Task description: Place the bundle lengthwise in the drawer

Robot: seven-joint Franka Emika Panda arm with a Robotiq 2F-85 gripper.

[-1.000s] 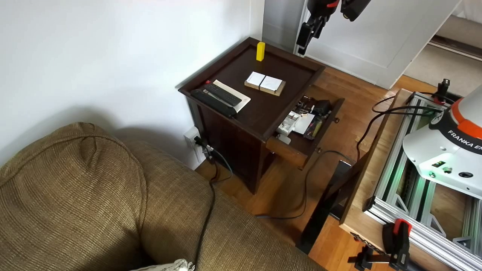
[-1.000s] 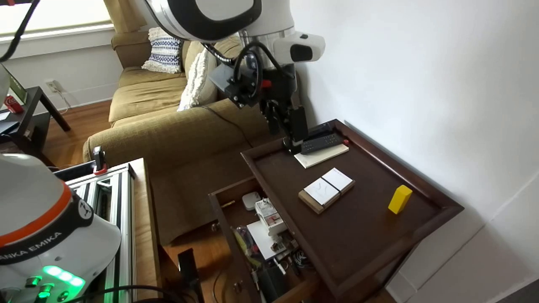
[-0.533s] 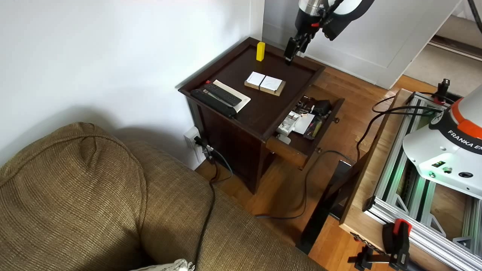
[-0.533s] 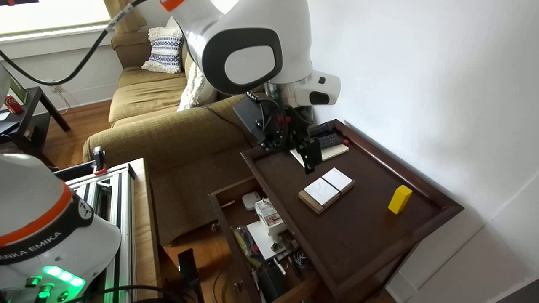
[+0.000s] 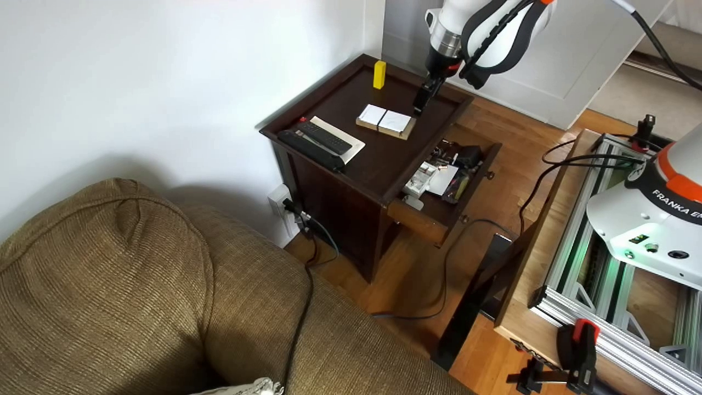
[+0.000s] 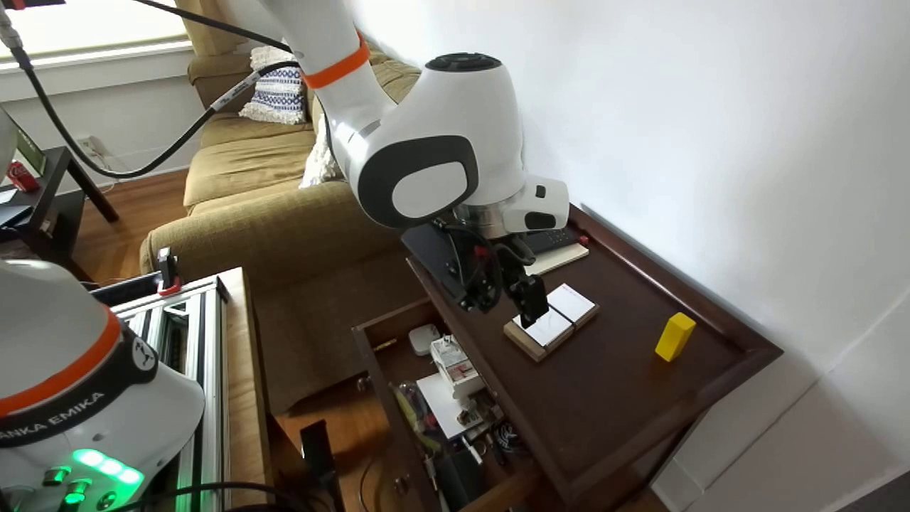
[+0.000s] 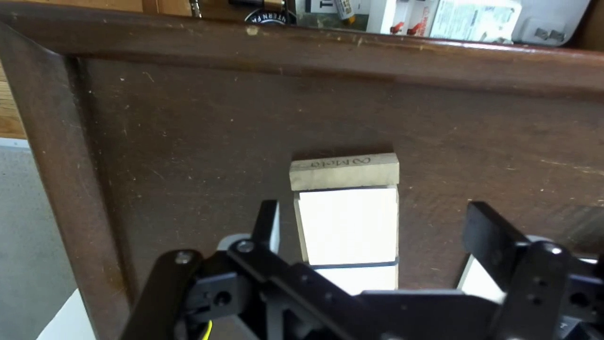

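We see jaws of gripper (image 7: 374,212) well apart, gripping nothing. Bundle (image 7: 348,226) lies beneath, on tabletop (image 7: 203,132), long axis roughly square to closing line, looking nearer jaw toward yellow block (image 6: 675,336); we judge centring due before descent.

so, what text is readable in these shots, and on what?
"FRANKA EMIKA": robot base, pieced from both exterior views, each cutting it off.
"TERN": round black label in the drawer, wrist view; part hidden.
"Meta": handwriting on the bundle, wrist view.
Unreadable (small, blurred or cut off): black print on a white label, print on the white box and the red can.
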